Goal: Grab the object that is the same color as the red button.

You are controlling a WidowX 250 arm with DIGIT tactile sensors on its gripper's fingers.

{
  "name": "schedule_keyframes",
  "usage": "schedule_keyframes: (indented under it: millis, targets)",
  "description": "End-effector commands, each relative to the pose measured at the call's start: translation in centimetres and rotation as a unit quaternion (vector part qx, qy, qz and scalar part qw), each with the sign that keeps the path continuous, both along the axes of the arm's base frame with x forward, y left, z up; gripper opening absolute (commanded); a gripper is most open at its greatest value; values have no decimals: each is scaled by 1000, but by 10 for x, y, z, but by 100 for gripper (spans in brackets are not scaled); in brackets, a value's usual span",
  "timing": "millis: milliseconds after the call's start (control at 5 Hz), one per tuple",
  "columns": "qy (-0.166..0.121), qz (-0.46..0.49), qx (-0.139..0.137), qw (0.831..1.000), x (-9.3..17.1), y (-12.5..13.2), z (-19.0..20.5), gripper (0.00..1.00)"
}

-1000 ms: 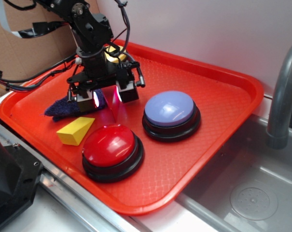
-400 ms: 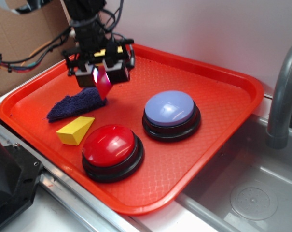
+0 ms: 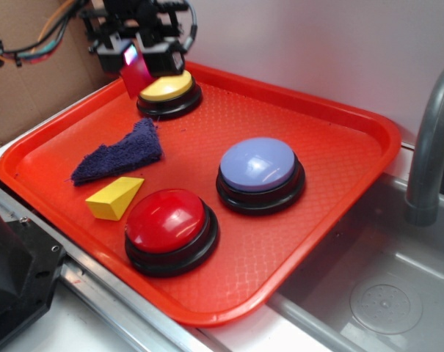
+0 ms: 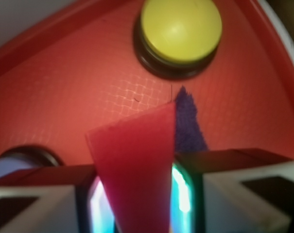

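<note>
My gripper (image 3: 137,57) is shut on the small red wedge block (image 3: 136,75) and holds it high above the red tray (image 3: 339,132). In the wrist view the red wedge block (image 4: 137,165) fills the gap between the two fingers, wide end pointing away from me. The red button (image 3: 166,220) with its black base sits at the tray's front, well below and in front of the gripper.
A yellow dome button (image 3: 167,89) sits behind the gripper, seen also in the wrist view (image 4: 181,30). A dark blue cloth (image 3: 119,155), a yellow wedge (image 3: 114,198) and a lavender-blue button (image 3: 258,167) lie on the tray. A grey sink and faucet (image 3: 431,139) are at the right.
The gripper has risen from the tray beside the blue cloth, nearly straight up, carrying the red wedge.
</note>
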State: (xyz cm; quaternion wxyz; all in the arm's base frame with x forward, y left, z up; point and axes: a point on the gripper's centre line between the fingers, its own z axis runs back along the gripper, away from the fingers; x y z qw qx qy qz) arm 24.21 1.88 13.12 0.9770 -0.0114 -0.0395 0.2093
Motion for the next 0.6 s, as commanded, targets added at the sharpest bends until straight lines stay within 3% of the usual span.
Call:
schedule_keyframes:
  millis: [0, 200, 400]
  targets:
    - [-51, -89, 31, 994, -2, 15, 59, 0]
    - [-64, -107, 29, 992, -11, 14, 61, 0]
    - [-67, -96, 44, 992, -13, 21, 65, 0]
